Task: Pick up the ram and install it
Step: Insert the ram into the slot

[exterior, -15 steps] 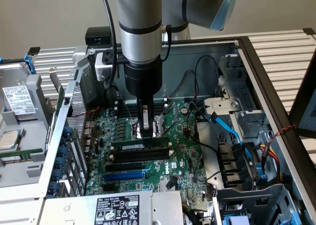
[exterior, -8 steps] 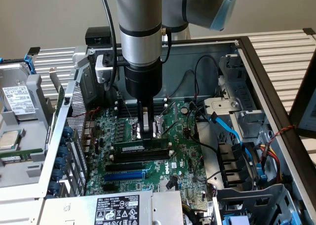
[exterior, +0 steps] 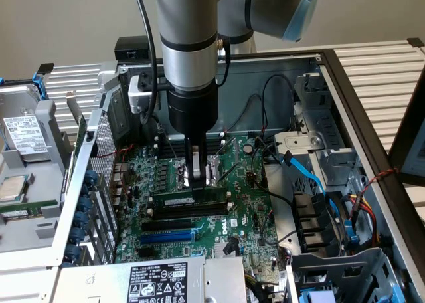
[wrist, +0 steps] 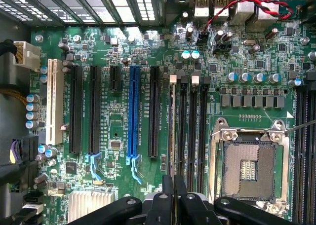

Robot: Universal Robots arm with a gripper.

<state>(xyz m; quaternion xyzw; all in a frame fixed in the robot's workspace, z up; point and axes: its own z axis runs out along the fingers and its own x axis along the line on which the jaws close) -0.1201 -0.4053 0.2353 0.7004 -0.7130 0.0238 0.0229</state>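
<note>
Our gripper (exterior: pixel 198 185) pinches the ram (exterior: pixel 174 201) by its top edge. We see the ram standing upright on the motherboard (wrist: pixel 116 126), just beside bare slots (wrist: pixel 183 131).

blue slot (wrist: pixel 134 111) | CPU socket (wrist: pixel 248 168) — beside black slots (wrist: pixel 202 131) | silver heatsink (wrist: pixel 91 205)

We look steeply down into the case (exterior: pixel 279 77), arm (exterior: pixel 189 50) at twelve o'clock; our wrist camera faces straight down past the gripper (wrist: pixel 173 183), close on the same motherboard (exterior: pixel 242 213) (wrist: pixel 116 131).

The black hand (exterior: pixel 197 190) covers the middle of the long thin green ram stick (exterior: pixel 163 201); the print on its white sticker (exterior: pixel 179 201) is illegible.
</note>
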